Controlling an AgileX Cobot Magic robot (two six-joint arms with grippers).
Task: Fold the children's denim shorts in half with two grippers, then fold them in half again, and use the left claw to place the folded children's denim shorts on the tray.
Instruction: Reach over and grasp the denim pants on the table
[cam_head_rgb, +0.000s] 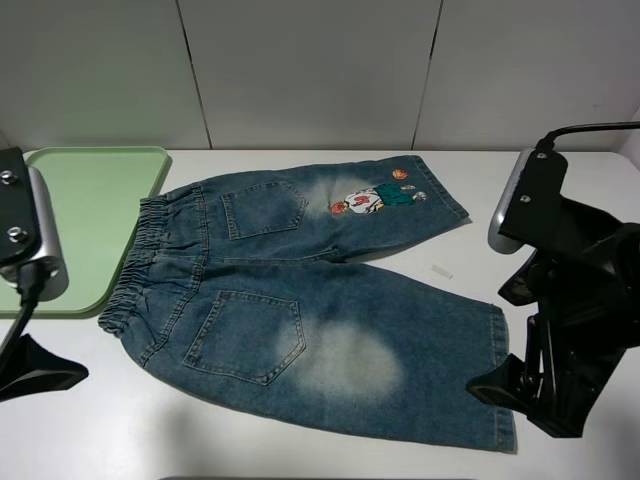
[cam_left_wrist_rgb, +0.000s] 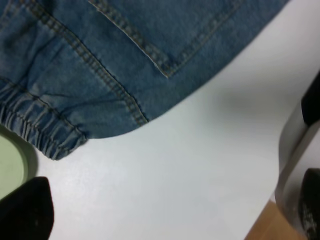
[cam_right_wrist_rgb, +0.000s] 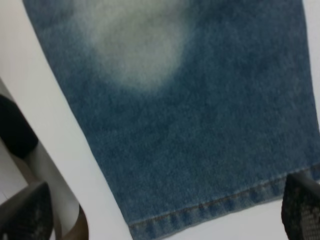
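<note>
The children's denim shorts (cam_head_rgb: 320, 300) lie flat on the white table, with the elastic waistband (cam_head_rgb: 135, 270) at the left and both legs pointing right. The cartoon print (cam_head_rgb: 372, 197) is on the far leg. The pale green tray (cam_head_rgb: 90, 215) sits at the far left, touching the waistband. My left gripper (cam_left_wrist_rgb: 170, 210) hangs open over bare table near the waistband's near corner (cam_left_wrist_rgb: 55, 147); one of its fingers (cam_head_rgb: 45, 372) shows at the lower left. My right gripper (cam_head_rgb: 508, 338) is open astride the near leg's hem (cam_right_wrist_rgb: 215, 205), holding nothing.
A small white scrap (cam_head_rgb: 441, 271) lies on the table (cam_head_rgb: 300, 450) right of the shorts, between the two legs' ends. A grey panelled wall (cam_head_rgb: 300, 70) stands behind the table. The table's wooden front edge (cam_left_wrist_rgb: 260, 231) shows in the left wrist view.
</note>
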